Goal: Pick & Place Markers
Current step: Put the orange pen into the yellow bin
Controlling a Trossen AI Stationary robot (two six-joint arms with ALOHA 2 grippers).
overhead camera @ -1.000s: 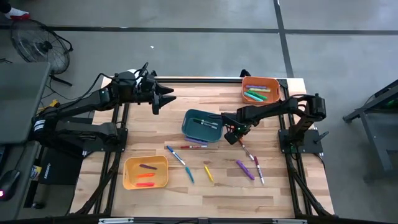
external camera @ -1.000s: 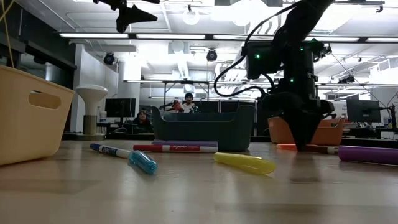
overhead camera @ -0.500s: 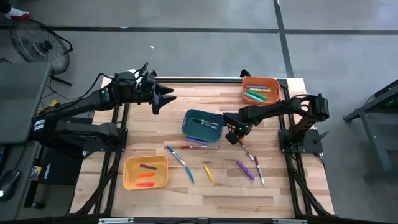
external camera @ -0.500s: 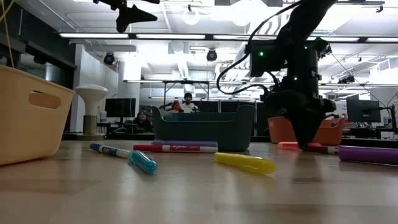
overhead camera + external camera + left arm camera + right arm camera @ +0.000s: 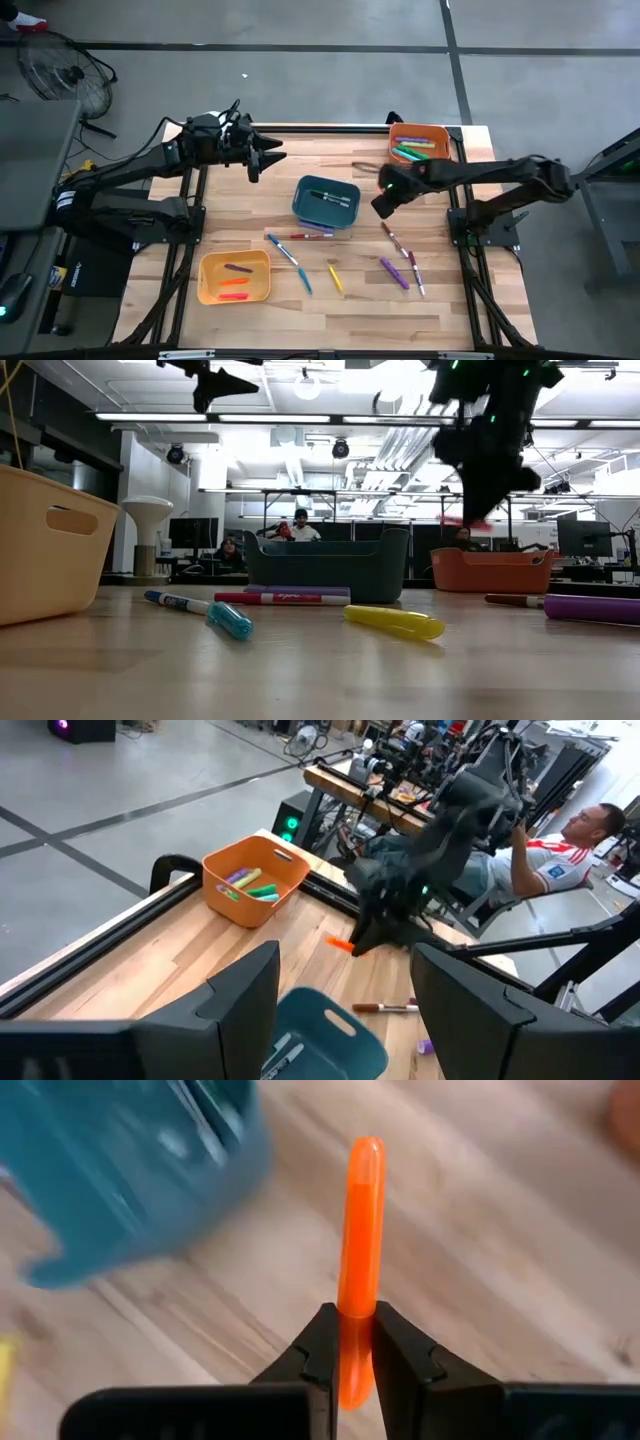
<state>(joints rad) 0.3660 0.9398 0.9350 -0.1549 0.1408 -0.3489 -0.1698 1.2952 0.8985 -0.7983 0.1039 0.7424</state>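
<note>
My right gripper hangs above the table between the teal bin and the orange bin, shut on an orange marker. The same marker shows as a reddish streak in the low view. Several other markers lie flat on the wood: a red one, a blue one, a yellow one and a purple one. My left gripper waits high over the far left of the table, open, with nothing between its fingers. My right gripper pinches the orange marker's barrel between its two fingertips, close to one end. The fingers come steeply from above and lie across the marker. Most of its length sticks out past the fingers, and it is lifted clear of the table.
The yellow bin at the near left holds a few markers, and the orange bin holds green ones. A brown marker lies below the right gripper. People sit in the room beyond the table's far edge.
My right gripper has risen from the tabletop, staying shut on the orange marker. The marker lay on the wood near the brown one a second ago and now hangs at about the height of the bins' rims. The gripper has moved only a little sideways.
</note>
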